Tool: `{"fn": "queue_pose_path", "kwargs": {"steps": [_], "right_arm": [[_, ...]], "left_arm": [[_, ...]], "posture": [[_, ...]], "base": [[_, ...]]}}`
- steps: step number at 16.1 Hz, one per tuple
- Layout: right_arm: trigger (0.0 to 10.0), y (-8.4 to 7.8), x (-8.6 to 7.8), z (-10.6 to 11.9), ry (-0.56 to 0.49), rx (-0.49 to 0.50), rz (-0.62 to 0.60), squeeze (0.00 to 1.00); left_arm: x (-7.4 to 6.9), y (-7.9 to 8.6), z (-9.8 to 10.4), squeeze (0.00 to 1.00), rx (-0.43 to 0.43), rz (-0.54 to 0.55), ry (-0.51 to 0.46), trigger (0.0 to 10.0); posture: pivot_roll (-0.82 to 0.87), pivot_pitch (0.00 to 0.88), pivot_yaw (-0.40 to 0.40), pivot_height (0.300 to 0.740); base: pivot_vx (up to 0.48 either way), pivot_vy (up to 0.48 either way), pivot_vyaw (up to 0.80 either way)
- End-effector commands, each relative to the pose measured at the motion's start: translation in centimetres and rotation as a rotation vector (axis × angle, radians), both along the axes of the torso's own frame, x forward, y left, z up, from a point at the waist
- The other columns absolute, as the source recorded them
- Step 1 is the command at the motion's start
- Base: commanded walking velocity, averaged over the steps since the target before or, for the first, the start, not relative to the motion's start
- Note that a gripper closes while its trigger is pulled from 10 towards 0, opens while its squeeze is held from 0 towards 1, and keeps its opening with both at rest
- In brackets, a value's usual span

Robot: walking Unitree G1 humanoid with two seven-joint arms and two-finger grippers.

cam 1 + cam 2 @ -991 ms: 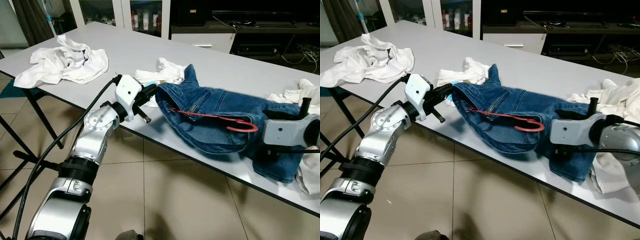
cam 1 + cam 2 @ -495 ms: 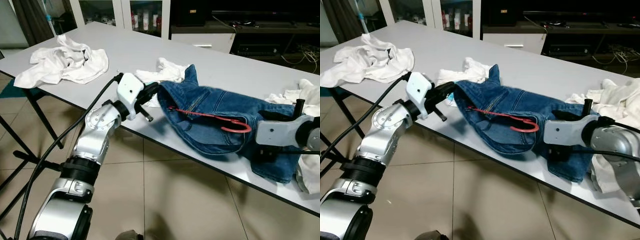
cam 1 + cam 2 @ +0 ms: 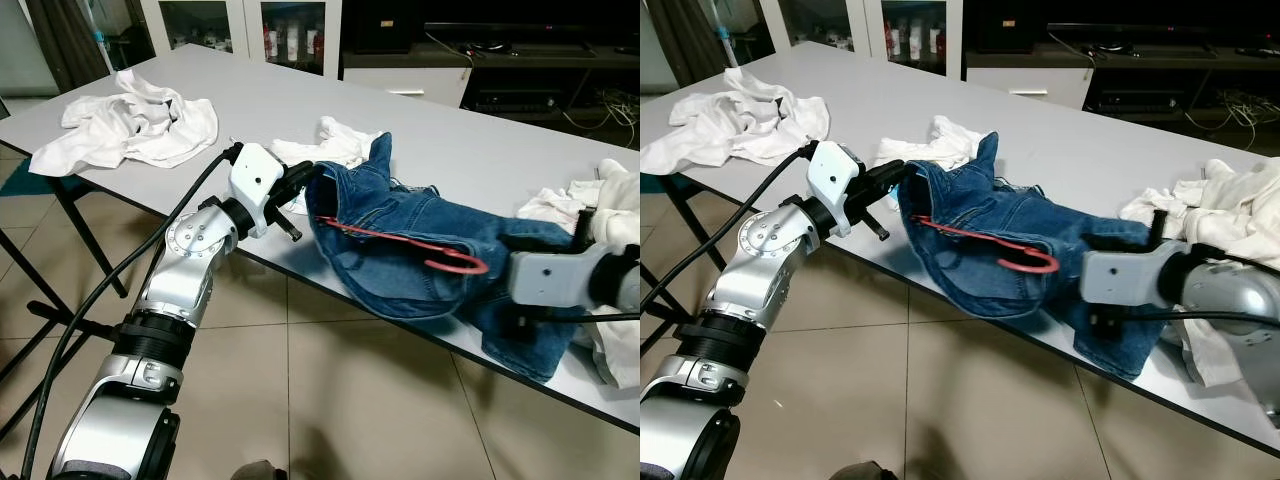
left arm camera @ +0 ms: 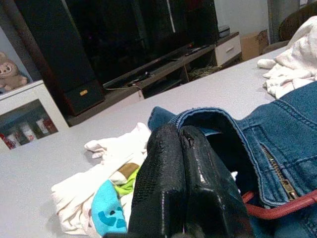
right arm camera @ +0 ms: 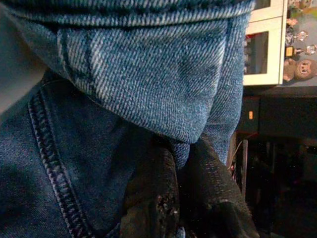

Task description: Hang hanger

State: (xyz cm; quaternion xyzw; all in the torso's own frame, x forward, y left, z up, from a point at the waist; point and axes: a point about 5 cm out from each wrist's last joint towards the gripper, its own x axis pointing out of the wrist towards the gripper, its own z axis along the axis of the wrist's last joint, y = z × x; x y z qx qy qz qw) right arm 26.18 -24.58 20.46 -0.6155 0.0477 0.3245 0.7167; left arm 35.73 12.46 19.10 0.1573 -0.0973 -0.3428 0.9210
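Blue jeans (image 3: 420, 250) lie bunched across the front edge of the grey table (image 3: 300, 95), partly hanging over it. A red hanger (image 3: 400, 238) rests on the denim, with its hook (image 3: 462, 263) pointing toward my right arm. My left gripper (image 3: 306, 180) is shut on the jeans' waistband; in the left wrist view the black fingers (image 4: 185, 183) press together beside the waistband (image 4: 218, 121) and a strip of the red hanger (image 4: 285, 204). My right gripper (image 5: 179, 173) is shut on a fold of denim at the other end of the jeans, its fingers buried in the cloth.
A heap of white clothes (image 3: 130, 115) lies at the table's far left. A white cloth (image 3: 330, 145) sits just behind the waistband, and more white garments (image 3: 610, 200) are at the right. Tiled floor (image 3: 330, 400) lies below the table edge, with dark table legs (image 3: 60, 260) at left.
My right arm has drawn its end of the jeans a little left. The denim is more bunched, and the hanger has shifted with it.
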Motion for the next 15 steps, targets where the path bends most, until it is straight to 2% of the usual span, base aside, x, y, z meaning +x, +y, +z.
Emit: {"fn": "queue_pose_path", "kwargs": {"steps": [1, 3, 6, 8, 11, 15], "right_arm": [[10.0, 0.3, -0.3, 0.3, -0.001, -0.021, 0.031, 0.0], [10.0, 0.6, -0.4, 0.0, 0.01, -0.033, 0.041, 0.0], [10.0, 0.3, -0.7, 0.3, 0.008, 0.053, 0.052, 0.0], [10.0, 0.2, -0.7, 0.1, 0.012, 0.012, 0.039, 0.0], [10.0, 0.7, 0.9, -0.4, -0.06, -0.003, -0.066, 0.0], [10.0, 2.3, 2.2, -0.7, -0.113, -0.005, -0.111, 0.0]], "left_arm": [[0.2, 0.1, 0.2, 0.0, 0.005, 0.011, -0.006, 10.0], [0.2, 0.0, 0.4, 0.0, 0.002, 0.01, -0.01, 10.0], [0.3, 0.2, 0.3, 0.0, 0.008, 0.015, -0.008, 10.0], [0.3, 0.2, 0.5, 0.0, 0.007, 0.014, -0.014, 10.0], [0.3, -0.7, 1.0, 0.0, 0.002, -0.017, -0.03, 10.0], [0.0, -1.5, 0.7, 0.0, 0.006, -0.044, -0.032, 10.0]], "posture": [[-0.01, 0.0, 0.016, 0.723], [-0.01, 0.0, 0.016, 0.723], [-0.01, 0.0, 0.022, 0.723], [-0.01, 0.0, 0.025, 0.723], [-0.01, 0.0, 0.027, 0.723], [-0.01, 0.0, 0.027, 0.723]], "base": [[0.0, 0.0, 0.0], [0.0, 0.0, 0.0], [0.0, 0.0, 0.0], [0.0, 0.0, 0.0], [0.0, 0.0, 0.0], [0.0, 0.0, 0.0]]}}
